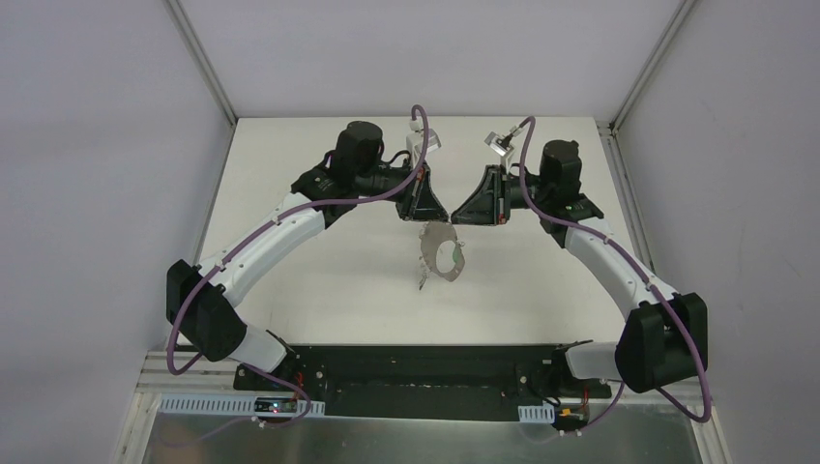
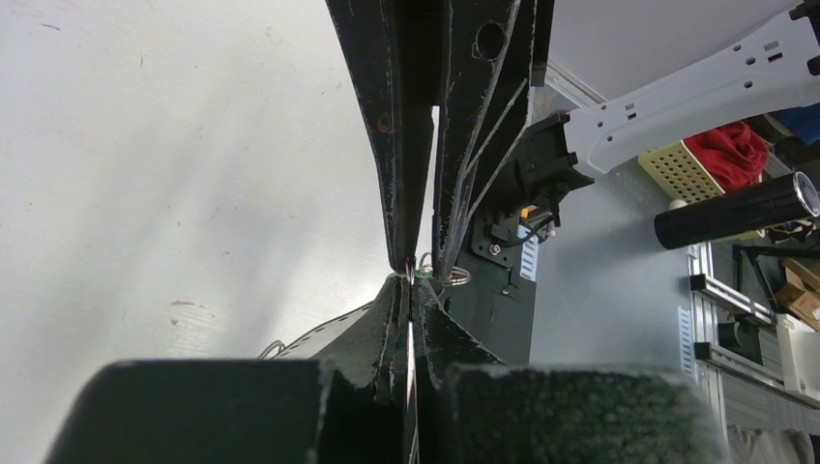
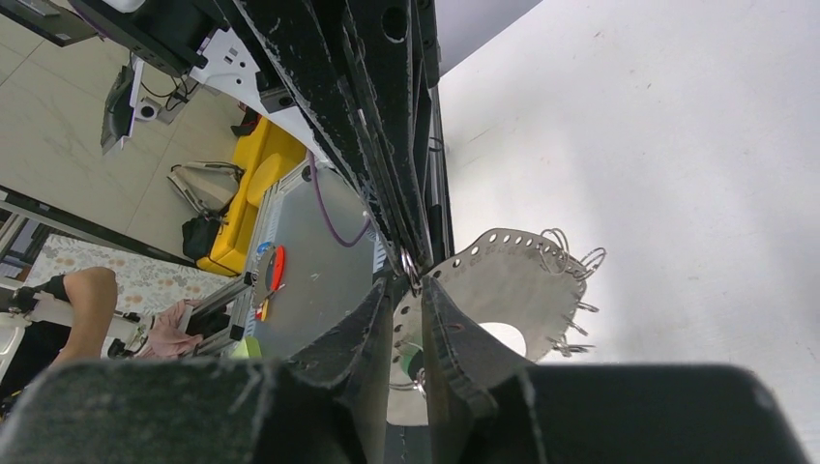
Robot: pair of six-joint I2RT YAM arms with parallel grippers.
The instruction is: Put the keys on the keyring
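Note:
The keyring is a flat grey metal disc with a round hole, small holes along its rim and small wire rings on one side. It hangs over the table's middle. My left gripper is shut on its top edge, and the plate shows edge-on between the fingers. My right gripper meets it tip to tip. Its jaws stand narrowly apart with a small split ring at the tips. A green key head hangs lower against the disc, near the hole.
The white tabletop lies under both arms, with grey walls and aluminium posts on three sides. Off the table, the wrist views show a black cylinder, a basket with red cloth and a yellow object.

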